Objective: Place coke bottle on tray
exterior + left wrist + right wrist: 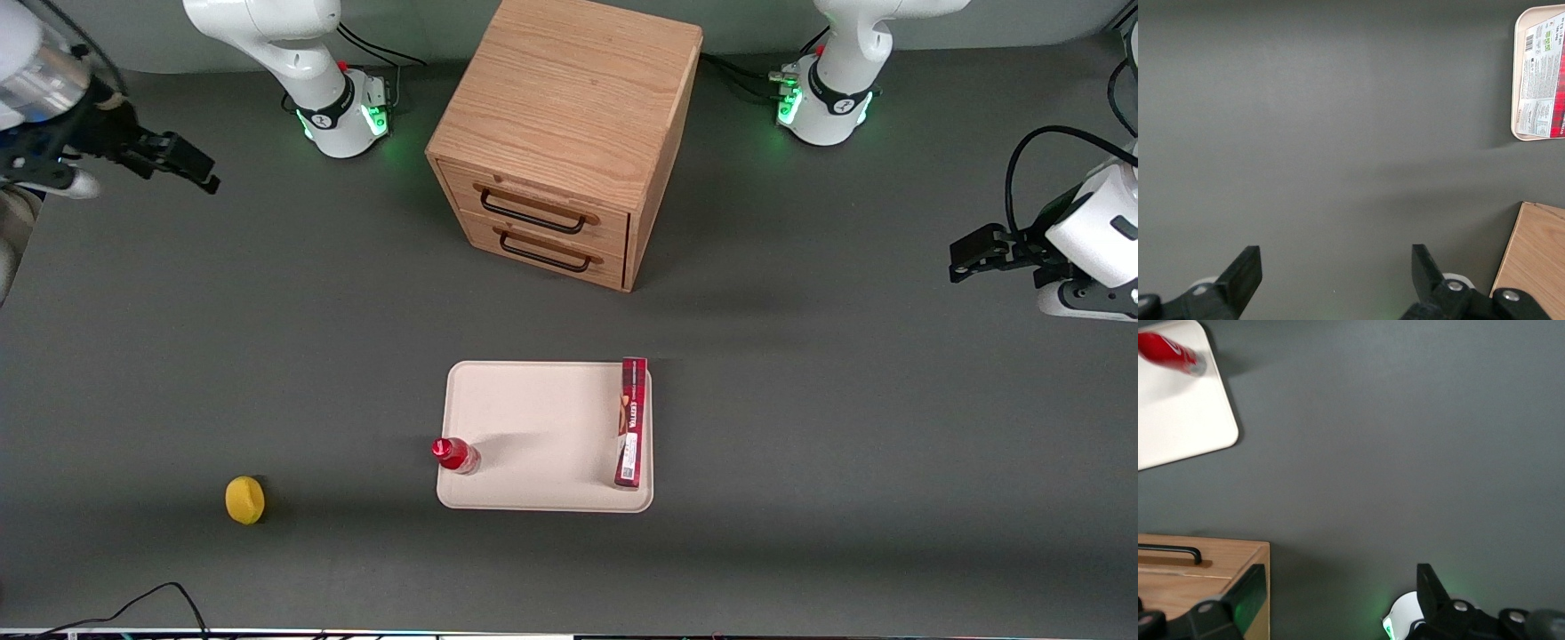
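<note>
Pincer retracted, jaws spread wide and empty, high over the working arm's end of the bench.

The pincer holds and touches nothing; in the left wrist view both fingers stand well apart with only bare bench between them. The coke bottle stands upright on the tray, at the tray's 9 o'clock edge as the front view shows it, its base apparently just inside the low rim. A long red box lies along the tray's 3 o'clock edge, well apart from the bottle. By this layout the placement appears complete. Good practice for the step in hand: keep the pincer clear and high, avoid any sweep toward the bottle, which sits close to the rim and would tip easily. A yellow object lies on the bench at 8 o'clock from the tray; a wooden drawer cabinet stands at 12 o'clock.
</note>
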You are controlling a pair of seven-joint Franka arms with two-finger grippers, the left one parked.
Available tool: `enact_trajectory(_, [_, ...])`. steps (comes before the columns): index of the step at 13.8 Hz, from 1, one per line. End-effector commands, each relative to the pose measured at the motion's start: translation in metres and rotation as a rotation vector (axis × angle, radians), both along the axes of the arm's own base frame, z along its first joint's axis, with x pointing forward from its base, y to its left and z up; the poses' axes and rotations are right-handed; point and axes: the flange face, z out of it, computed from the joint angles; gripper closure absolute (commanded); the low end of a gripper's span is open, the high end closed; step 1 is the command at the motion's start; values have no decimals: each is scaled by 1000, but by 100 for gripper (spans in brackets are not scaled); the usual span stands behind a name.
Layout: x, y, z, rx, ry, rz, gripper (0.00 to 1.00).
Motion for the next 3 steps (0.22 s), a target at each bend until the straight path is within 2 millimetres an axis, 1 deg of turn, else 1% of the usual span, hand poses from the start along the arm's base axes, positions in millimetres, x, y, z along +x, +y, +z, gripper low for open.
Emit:
enact_trajectory(1, [-8,0,18,35,-50,9,0])
enact_trajectory(3, [2,-4,32,39,-15,4,0])
